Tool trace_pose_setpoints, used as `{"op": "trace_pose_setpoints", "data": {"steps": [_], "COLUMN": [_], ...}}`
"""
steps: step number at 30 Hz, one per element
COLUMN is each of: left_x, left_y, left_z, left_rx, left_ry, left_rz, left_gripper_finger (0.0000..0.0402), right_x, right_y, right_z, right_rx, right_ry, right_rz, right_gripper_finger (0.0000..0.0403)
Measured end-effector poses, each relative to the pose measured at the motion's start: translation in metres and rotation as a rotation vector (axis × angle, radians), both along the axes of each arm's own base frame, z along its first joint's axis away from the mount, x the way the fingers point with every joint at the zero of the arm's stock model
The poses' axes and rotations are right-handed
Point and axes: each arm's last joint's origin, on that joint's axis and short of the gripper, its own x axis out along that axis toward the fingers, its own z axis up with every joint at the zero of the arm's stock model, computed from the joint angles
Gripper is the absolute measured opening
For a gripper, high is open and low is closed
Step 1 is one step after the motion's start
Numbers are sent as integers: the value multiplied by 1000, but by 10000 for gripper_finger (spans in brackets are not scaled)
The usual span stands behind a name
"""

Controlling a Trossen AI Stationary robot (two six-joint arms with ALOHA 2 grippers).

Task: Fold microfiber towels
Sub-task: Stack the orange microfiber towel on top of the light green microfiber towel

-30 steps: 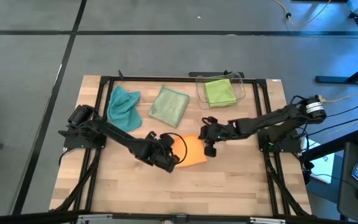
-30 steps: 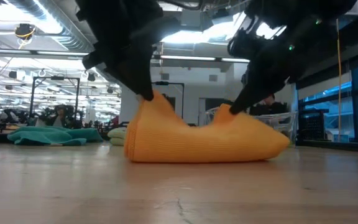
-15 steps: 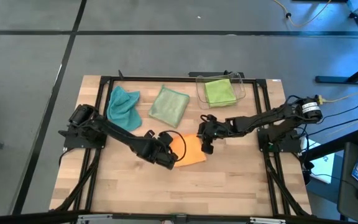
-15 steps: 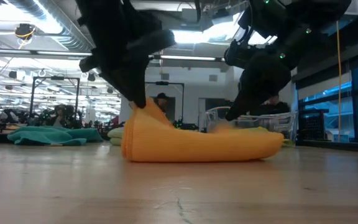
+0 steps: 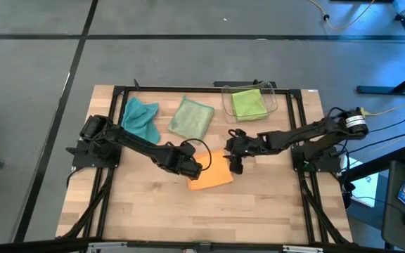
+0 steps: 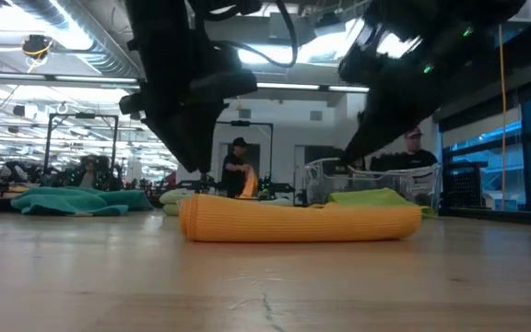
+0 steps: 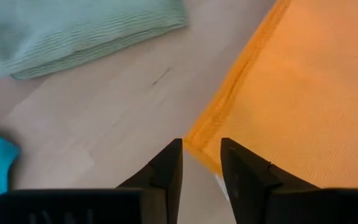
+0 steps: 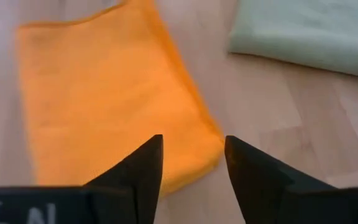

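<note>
The orange towel (image 5: 211, 173) lies folded and flat on the wooden table, a low thick pad in the low view (image 6: 298, 221). My left gripper (image 7: 201, 148) stands open just above its left far corner (image 7: 199, 144), fingers slanting down. My right gripper (image 8: 191, 146) stands open above the towel's right far corner (image 8: 209, 144). In the low view both grippers (image 6: 201, 164) (image 6: 356, 155) hang clear of the cloth. The teal towel (image 5: 139, 119) lies crumpled at the far left. The sage towel (image 5: 190, 118) lies flat beside it.
A clear plastic bin (image 5: 271, 98) at the far right holds the lime green towel (image 5: 248, 103). Bare wood lies along the near half of the table (image 5: 209, 211). People stand in the room beyond the far edge (image 6: 238, 171).
Both grippers have opened and let go of the orange towel's raised far edge. That edge has dropped, and the towel now lies flat and folded. My left gripper has gone a little toward the table's far edge and tipped.
</note>
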Motion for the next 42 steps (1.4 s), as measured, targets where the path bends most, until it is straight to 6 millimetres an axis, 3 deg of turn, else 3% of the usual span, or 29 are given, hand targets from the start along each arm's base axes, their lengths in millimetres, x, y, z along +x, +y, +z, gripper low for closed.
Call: {"op": "trace_pose_setpoints", "data": {"steps": [5,10,15,18,23,29,38,42], "left_x": [-4,-9,0,9,12,18,26,27], "left_y": [-15,-47,-84,-94,-94,-90,-68,-63], "left_z": [1,3,1,-9,-11,-10,-11,-11], "left_rx": [53,115,122,119,173,126,111,139], "left_ry": [3,-56,-209,-225,-195,-231,-213,-181], "left_rz": [-75,-192,-369,-484,-592,-585,-517,-554], "left_gripper_finger": [99,99,99,103,101,113,196,213], "right_x": [-20,-36,-36,-32,-26,-25,-24,-24], "right_y": [20,48,73,82,84,85,83,83], "right_z": [17,19,10,5,8,9,9,9], "right_rx": [-7,-22,-42,-72,-89,-94,-125,-124], "right_ry": [31,86,91,63,-6,-25,-32,-33], "right_rz": [84,210,318,379,418,428,376,374], "right_gripper_finger": [166,160,159,161,167,174,274,291]}}
